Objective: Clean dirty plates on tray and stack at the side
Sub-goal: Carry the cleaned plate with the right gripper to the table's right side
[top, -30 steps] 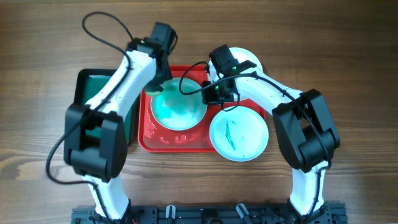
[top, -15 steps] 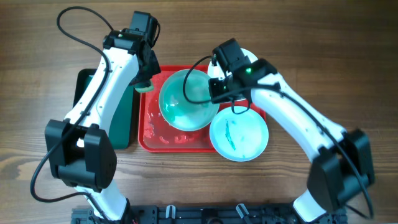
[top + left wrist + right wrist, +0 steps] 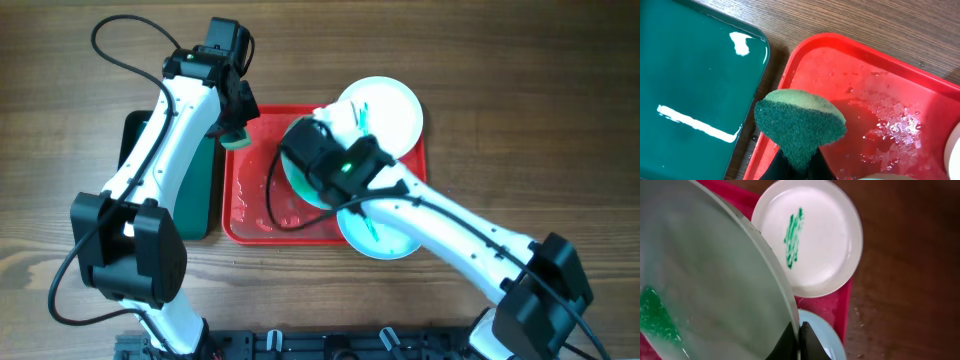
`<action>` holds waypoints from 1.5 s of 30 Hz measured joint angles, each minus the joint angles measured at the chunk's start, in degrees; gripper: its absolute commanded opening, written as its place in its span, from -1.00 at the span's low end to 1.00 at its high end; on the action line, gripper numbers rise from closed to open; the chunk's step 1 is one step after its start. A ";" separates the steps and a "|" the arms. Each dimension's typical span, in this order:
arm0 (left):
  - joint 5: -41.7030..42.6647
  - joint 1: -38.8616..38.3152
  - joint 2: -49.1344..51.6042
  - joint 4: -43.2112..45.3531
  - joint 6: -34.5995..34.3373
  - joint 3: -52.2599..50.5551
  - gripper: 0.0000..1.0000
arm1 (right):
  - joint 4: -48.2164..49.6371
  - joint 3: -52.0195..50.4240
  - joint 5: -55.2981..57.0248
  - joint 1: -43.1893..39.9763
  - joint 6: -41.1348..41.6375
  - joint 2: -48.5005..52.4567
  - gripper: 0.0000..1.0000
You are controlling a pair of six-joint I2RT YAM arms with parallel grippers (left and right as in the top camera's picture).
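Left wrist view: left tool (image 3: 796, 166) pinches a green sponge (image 3: 800, 122). Right wrist view: right tool (image 3: 799, 342) pinches a plate (image 3: 705, 280) by its rim.

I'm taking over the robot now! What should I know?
Left gripper: shut on the green scouring sponge, above a corner of the large red plastic tray.
Right gripper: shut on the rim of a round pale plate, some green on it.
Round white plate and pale blue plate, both smeared green, sit at the tray's right edge.
Nothing stacked. To do: wipe all, stack beside.
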 measured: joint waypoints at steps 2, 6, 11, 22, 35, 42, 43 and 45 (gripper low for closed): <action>0.17 0.00 0.00 0.00 0.02 0.00 -0.92 | 0.00 0.00 3.93 1.95 0.17 0.00 -0.91; 0.44 0.00 0.00 0.00 0.00 0.00 -0.92 | -0.39 0.00 13.29 5.88 0.37 0.00 -0.92; 0.63 0.00 0.00 0.00 0.00 0.00 -0.92 | -0.63 0.00 22.38 9.94 0.37 0.00 -0.91; 0.63 0.00 0.00 0.00 0.00 0.00 -0.92 | -0.85 0.00 38.49 15.72 0.35 0.00 -0.91; 0.63 0.00 0.00 0.00 0.00 0.00 -0.92 | -0.83 0.00 43.21 16.33 -1.79 0.00 -0.91; 0.63 0.00 0.00 0.00 0.00 0.00 -0.92 | -0.83 0.00 43.08 16.33 -1.81 0.00 -0.92; 0.66 0.00 0.00 0.00 0.00 0.00 -0.92 | -0.83 0.00 42.75 16.33 -1.79 0.00 -0.92; 0.66 0.00 0.00 0.00 0.00 0.00 -0.92 | -0.83 0.00 41.79 16.33 -1.60 0.00 -0.92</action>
